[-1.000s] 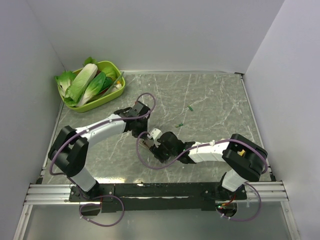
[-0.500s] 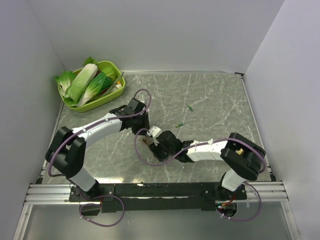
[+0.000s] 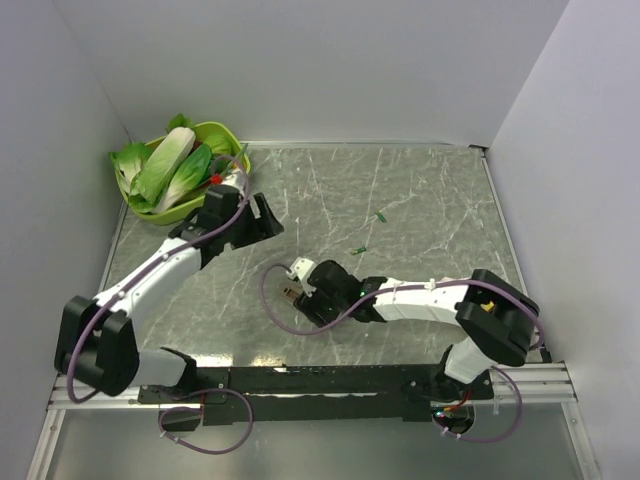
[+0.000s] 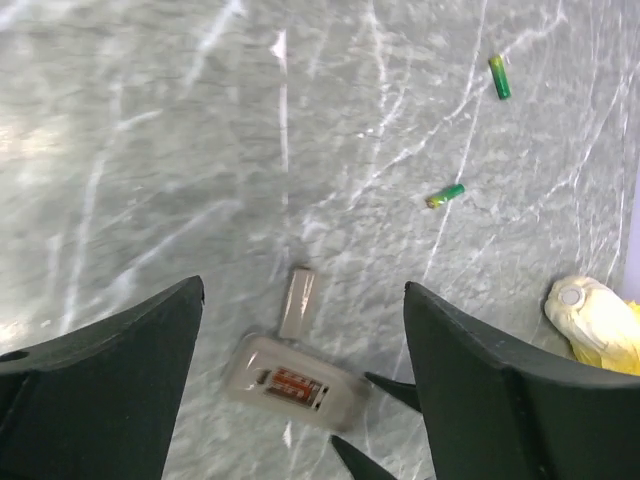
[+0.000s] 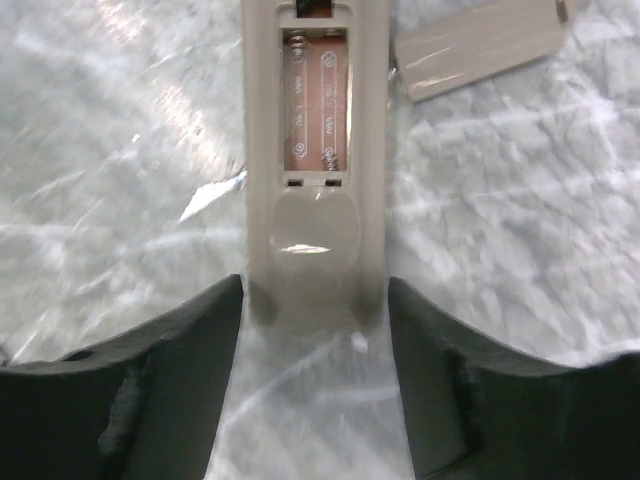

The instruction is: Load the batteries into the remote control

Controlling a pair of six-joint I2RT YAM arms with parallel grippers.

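Remote control (image 5: 315, 260), slim grey-brown bar, is lying reverse-up, compartment (image 5: 315, 105) gaping. The right gripper (image 5: 315, 300) is bracketing its rounded end; whether clamped I cannot tell. Left gripper (image 4: 303, 292) is hovering behind and left of it, spread wide. Green cylindrical batteries (image 4: 445, 195) are lying well apart from it.

You had a grey marble-patterned table (image 3: 420, 190), veined white. Both batteries (image 4: 445, 195) read green with yellowish tips. The remote control (image 5: 315, 150) showed its dull grey-beige reverse, compartment interior coppery-red. The loose cover (image 5: 478, 48) matched that grey-beige. Bowl (image 3: 225, 130) lime green; vegetables (image 3: 165, 165) green and white.
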